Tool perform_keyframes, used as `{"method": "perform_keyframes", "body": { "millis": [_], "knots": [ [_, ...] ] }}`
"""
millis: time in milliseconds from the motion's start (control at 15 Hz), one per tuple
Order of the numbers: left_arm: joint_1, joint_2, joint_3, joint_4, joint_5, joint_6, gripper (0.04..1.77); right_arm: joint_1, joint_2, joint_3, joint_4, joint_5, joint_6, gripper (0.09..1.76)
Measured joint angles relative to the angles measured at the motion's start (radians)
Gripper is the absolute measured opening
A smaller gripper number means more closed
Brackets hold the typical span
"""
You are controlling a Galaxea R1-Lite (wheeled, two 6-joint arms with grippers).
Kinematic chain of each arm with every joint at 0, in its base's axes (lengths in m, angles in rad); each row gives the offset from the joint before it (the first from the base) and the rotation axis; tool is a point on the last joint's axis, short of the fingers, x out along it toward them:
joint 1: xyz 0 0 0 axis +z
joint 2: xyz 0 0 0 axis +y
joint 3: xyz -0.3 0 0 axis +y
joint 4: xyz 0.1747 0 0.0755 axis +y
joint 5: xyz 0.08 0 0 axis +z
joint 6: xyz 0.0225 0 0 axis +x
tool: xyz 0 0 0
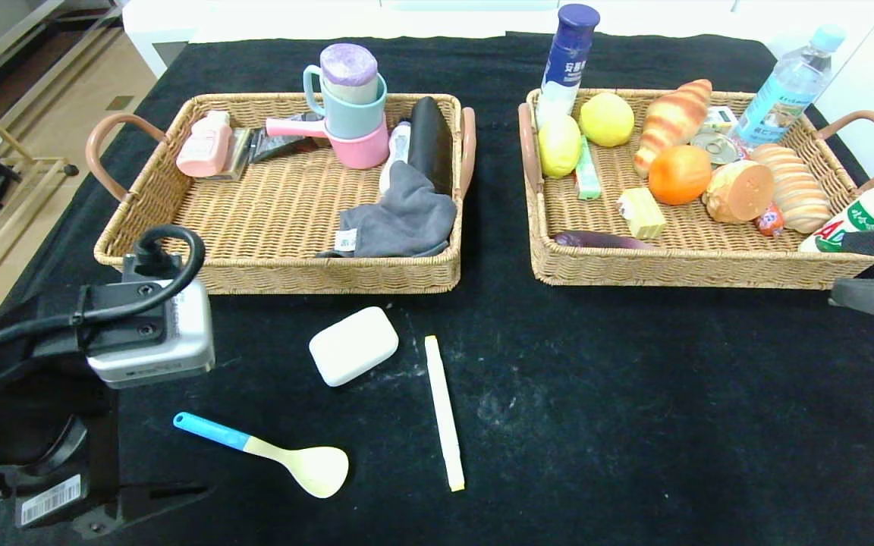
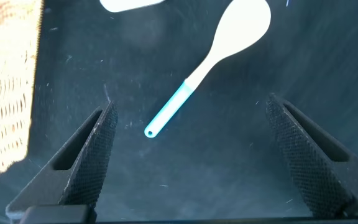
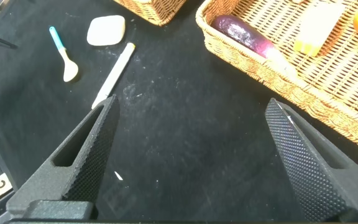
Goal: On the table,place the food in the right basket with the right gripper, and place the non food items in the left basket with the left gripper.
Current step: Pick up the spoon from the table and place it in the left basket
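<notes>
1. Left gripper (image 2: 188, 158): hovers low over the black table (image 1: 634, 425) at the near left, just in front of the left basket (image 1: 278, 277). Jaws spread wide, nothing between them but bare cloth. In the head view only the wrist camera housing and cable of this arm show clearly.
2. Spoon (image 1: 270, 453) (blue handle, pale yellow bowl) lies flat on the table near the left gripper. In the left wrist view its handle tip points into the gap between the fingers (image 2: 92, 155) but touches neither.
3. White soap bar (image 1: 353, 346) lies on the table in front of the left basket, beyond the spoon. Pale yellow pen (image 1: 444, 413) lies beside it toward the right, lengthwise, apart from both.
4. Right gripper (image 3: 188, 158): held above the table at the near right corner of the right basket (image 1: 680, 269), at the right edge of the head view. Jaws wide open and empty.
5. Left basket holds stacked cups (image 1: 350, 106), a pink bottle (image 1: 205, 144), a grey cloth (image 1: 403, 220) and a dark case (image 1: 429, 140).
6. Right basket holds lemons (image 1: 608, 119), an orange (image 1: 678, 174), bread pieces (image 1: 672, 117), a butter-like block (image 1: 642, 212), a purple eggplant-like item (image 1: 604, 240) along the near wall, and bottles (image 1: 570, 57) standing at the far side.
7. Three non-food items are on the table, outside either basket.
</notes>
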Motion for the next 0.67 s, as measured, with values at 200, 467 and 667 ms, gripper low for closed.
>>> {"method": "perform_keyframes", "body": {
  "millis": [200,467,667],
  "knots": [
    [0.049,0.031,0.002,0.023,0.0,0.126,1.72,0.0,0.002,0.0,0.0,0.0,0.001,1.71],
    [0.069,0.07,0.033,0.017,0.003,0.131,1.72,0.0,0.007,0.0,0.0,0.0,-0.001,1.71],
    [0.07,0.102,0.054,0.011,0.02,0.131,1.72,0.0,0.009,0.001,0.0,0.0,-0.002,1.71]
  ]
}}
